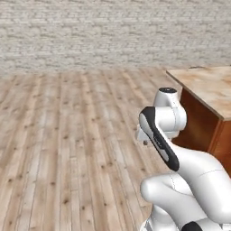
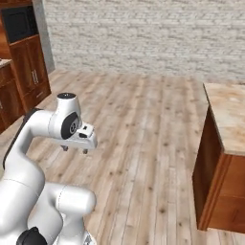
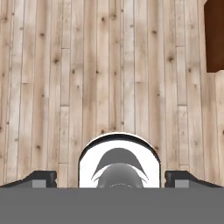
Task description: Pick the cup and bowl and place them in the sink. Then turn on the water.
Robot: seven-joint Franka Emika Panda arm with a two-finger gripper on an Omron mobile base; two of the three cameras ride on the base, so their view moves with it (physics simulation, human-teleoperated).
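Cup, bowl and sink all lie somewhere beyond what the cameras take in, so the task looks barely begun: both pieces are yet to be found, picked and placed, and the water turned on. The gripper (image 3: 112,179) hangs folded close over the plank floor (image 1: 67,135), its fingers set wide apart with nothing between them. A wooden counter island (image 2: 225,143) stands just to the arm's right, and dark cabinets (image 2: 21,72) sit far left.
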